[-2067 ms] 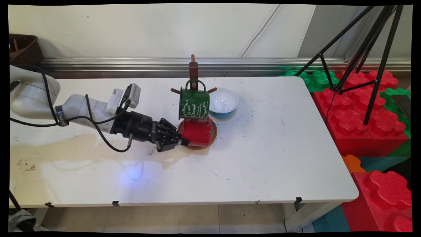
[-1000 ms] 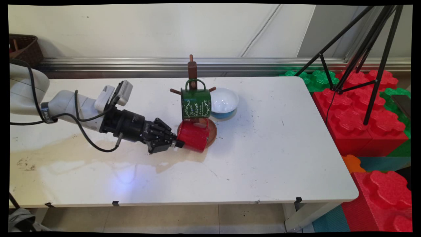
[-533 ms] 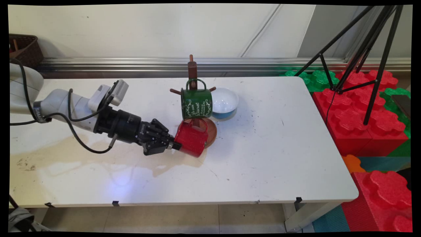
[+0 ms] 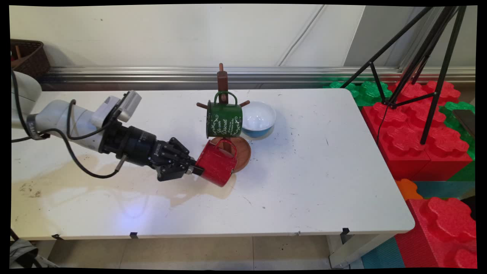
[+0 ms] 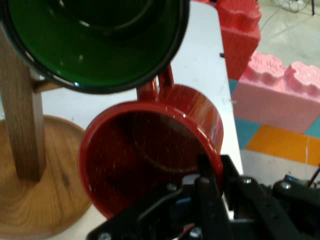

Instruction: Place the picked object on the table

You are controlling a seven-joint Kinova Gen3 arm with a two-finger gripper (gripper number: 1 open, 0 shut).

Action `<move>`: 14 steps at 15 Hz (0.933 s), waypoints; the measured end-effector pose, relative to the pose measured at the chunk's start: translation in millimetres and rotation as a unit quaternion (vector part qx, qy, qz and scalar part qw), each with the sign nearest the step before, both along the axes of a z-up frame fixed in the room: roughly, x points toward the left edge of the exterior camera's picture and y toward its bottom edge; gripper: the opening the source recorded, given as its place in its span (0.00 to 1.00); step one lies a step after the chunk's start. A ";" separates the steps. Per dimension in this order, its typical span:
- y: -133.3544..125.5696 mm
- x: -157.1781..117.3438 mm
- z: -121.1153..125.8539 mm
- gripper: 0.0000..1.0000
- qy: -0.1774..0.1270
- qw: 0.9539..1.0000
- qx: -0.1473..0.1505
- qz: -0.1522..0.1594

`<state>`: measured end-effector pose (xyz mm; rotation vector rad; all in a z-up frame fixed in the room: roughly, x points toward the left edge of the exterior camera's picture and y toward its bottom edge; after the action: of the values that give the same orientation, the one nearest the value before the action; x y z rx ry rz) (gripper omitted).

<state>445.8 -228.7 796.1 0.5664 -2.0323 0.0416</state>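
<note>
Claw (image 4: 194, 170) is shut tight on the rim of the red mug (image 4: 215, 166), one finger inside it, and holds it tipped at about 7 o'clock from the wooden mug stand (image 4: 224, 114). The mug's handle (image 4: 224, 146) sits right by the stand's post, under the green mug (image 4: 224, 120) hanging there. The white bowl (image 4: 258, 118) sits at 3 o'clock from the stand on the table (image 4: 323, 182).

Two mugs: a red mug (image 4: 215, 166) just in front of the wooden rack (image 4: 223, 82) and a green mug (image 4: 224, 120) hanging on it. One rack. One bowl (image 4: 258, 118) just right of the rack. One basket (image 4: 26, 55) far left of the rack. One tripod (image 4: 426, 57) far right.
</note>
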 end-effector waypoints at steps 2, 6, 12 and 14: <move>3.0 4.6 4.3 0.00 -0.004 1.000 -0.001 -0.007; 10.1 20.0 14.2 0.00 -0.019 1.000 -0.003 -0.018; 18.7 44.7 31.4 0.00 -0.047 0.998 -0.011 -0.029; 20.5 51.9 36.5 0.00 -0.056 0.998 -0.013 -0.031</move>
<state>497.7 -208.3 832.6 0.4944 -2.1533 0.0644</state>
